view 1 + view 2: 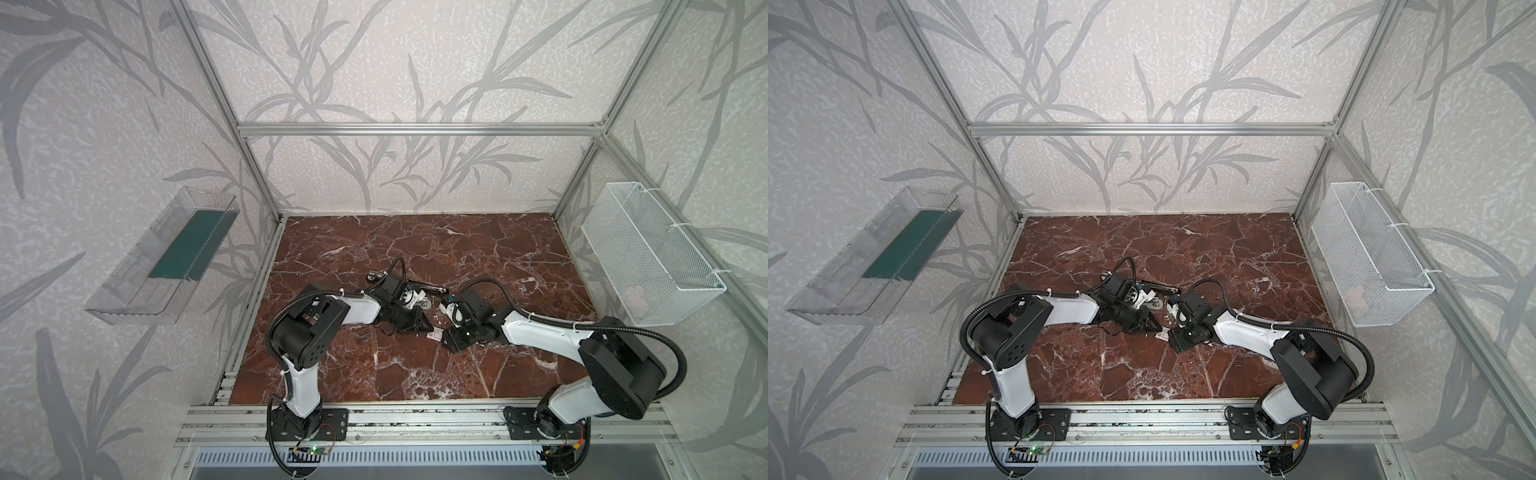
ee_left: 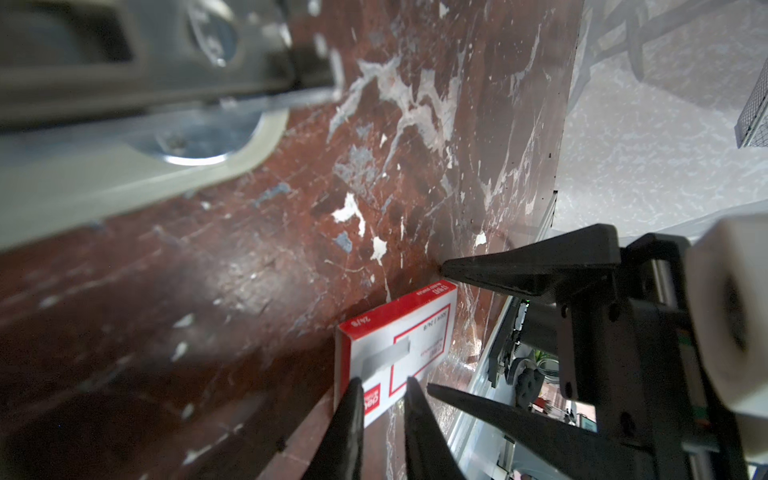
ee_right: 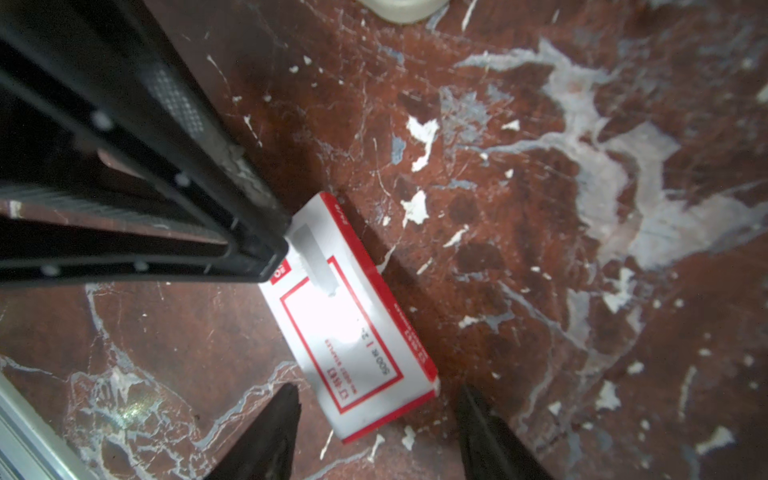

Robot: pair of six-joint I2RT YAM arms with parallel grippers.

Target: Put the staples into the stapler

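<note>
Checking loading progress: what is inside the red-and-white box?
Nothing inside shows. The box lies flat on the table, its printed top hiding the contents. The left gripper covers one end.

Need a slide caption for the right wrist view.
Open right gripper straddles one end of the staple box on the marble table; left gripper at the other end.

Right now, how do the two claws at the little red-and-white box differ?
The left gripper is nearly closed, tips at one end of the staple box; the right gripper is wide open, flanking the opposite end. Both are black, pointed and low over the table.
</note>
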